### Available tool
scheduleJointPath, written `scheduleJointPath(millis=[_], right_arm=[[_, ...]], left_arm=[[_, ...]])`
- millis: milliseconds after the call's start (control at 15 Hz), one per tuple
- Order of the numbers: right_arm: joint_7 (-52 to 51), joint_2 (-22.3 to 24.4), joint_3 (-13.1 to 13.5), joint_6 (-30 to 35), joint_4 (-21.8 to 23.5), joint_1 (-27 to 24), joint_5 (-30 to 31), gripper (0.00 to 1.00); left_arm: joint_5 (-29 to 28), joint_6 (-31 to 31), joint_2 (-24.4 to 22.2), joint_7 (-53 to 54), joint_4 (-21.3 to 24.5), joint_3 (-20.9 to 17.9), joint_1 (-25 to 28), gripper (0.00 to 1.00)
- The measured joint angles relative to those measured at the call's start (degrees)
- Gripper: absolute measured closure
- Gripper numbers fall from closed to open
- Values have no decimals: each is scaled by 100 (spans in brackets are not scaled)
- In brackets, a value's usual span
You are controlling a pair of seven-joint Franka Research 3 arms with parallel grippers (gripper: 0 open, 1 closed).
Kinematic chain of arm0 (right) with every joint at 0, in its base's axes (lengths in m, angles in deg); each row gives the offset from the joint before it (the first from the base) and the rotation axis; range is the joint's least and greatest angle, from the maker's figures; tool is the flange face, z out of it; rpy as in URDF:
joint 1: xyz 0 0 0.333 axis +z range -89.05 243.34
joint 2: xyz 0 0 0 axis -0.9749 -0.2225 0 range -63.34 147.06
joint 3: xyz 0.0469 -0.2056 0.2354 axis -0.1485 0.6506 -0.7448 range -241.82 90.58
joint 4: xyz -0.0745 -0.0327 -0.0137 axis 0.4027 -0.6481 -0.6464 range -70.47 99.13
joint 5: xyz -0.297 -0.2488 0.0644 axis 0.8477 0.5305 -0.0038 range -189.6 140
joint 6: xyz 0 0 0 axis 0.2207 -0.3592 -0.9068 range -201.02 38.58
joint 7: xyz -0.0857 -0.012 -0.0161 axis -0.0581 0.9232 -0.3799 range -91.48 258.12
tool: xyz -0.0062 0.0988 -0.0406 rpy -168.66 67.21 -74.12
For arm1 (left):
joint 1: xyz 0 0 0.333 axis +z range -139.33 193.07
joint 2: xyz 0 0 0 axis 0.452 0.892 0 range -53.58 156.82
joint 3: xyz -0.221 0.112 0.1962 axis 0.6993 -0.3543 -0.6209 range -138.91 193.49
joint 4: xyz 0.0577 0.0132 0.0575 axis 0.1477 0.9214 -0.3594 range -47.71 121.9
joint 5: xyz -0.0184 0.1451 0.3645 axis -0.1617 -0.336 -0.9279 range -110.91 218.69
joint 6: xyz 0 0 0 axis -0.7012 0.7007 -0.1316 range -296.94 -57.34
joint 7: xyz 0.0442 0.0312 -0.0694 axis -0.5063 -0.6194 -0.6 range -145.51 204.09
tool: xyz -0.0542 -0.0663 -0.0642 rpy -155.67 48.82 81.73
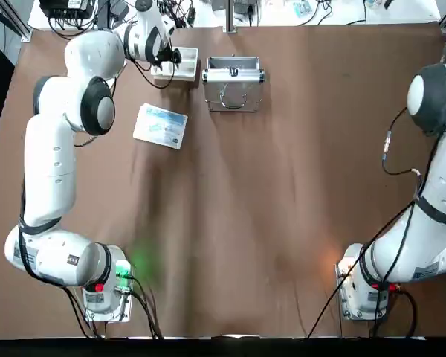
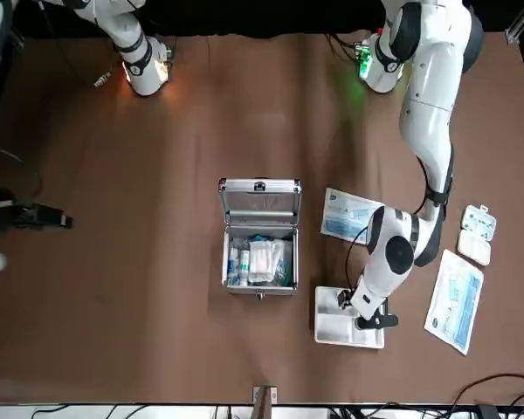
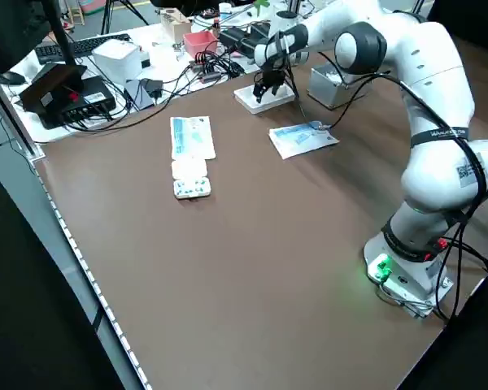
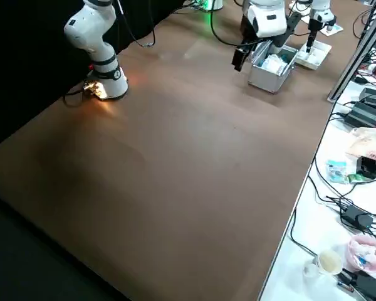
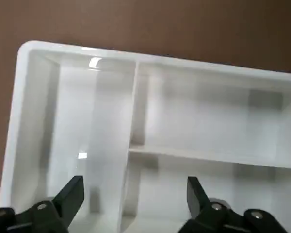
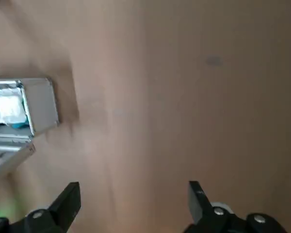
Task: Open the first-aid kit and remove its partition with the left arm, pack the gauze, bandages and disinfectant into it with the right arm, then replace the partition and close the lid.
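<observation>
Cream-white plastic filled the left wrist view: my left gripper (image 5: 131, 199) hung just over the shallow cream-white rectangular partition tray (image 5: 150, 136), fingers (image 5: 72, 194) spread wide and holding nothing, one on either side of a thin inner divider wall. I judged the tray light, stiff and a little slick, so the best hold looked to be a pinch across that upright divider or the rim, kept level so it would not swing.

Outward from there, the tray sat flat on the brown table (image 2: 140, 288), just beside the small silver metal case (image 2: 260, 262). Its hinged silver lid (image 2: 260, 199) stood open, and white packets and small bottles already lay inside the body. A flat white-blue printed packet (image 2: 349, 216) lay near the case.

My right gripper (image 6: 131, 201) hovered well apart over bare table, also spread and empty.
</observation>
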Motion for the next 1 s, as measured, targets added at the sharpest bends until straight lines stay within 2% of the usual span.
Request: scheduleJointPath(millis=[67, 200, 267, 333, 400, 467, 533, 667, 733, 800, 1000], right_arm=[[-3, 89, -311, 60, 14, -221, 213, 2], [0, 284, -1116, 117, 95, -636, 908, 2], [10, 396, -1485, 116, 191, -760, 1271, 2], [32, 512, -1752, 93, 316, -826, 1508, 2], [53, 648, -1963, 5, 495, -885, 1640, 2], [61, 806, -2114, -149, 728, -950, 1691, 2], [62, 998, -2204, -358, 1030, -1006, 1725, 2], [61, 1555, -2198, -878, 1825, -1073, 1745, 2], [45, 1836, -2152, -1001, 2152, -1078, 1745, 2], [36, 2064, -2125, -1044, 2376, -1076, 1745, 2], [34, 2407, -1919, -1072, 2604, -922, 1745, 2]], left_arm=[[-1, -24, 24, 9, -4, 0, 0, 7], [-5, -37, 38, 25, -17, -2, 0, 15], [-7, -37, 38, 51, -23, -2, 0, 15], [-7, -37, 38, 92, -29, -3, 0, 19], [-7, -37, 38, 113, -32, -4, 0, 19], [-7, -37, 38, 115, -35, -4, 0, 22], [-7, -37, 38, 117, -36, -4, 0, 32], [-8, -37, 39, 122, -40, -4, 0, 37], [-8, -37, 39, 122, -43, -4, 0, 45], [-8, -37, 39, 123, -43, -4, 0, 55], [-8, -37, 39, 123, -48, -4, 0, 61]])
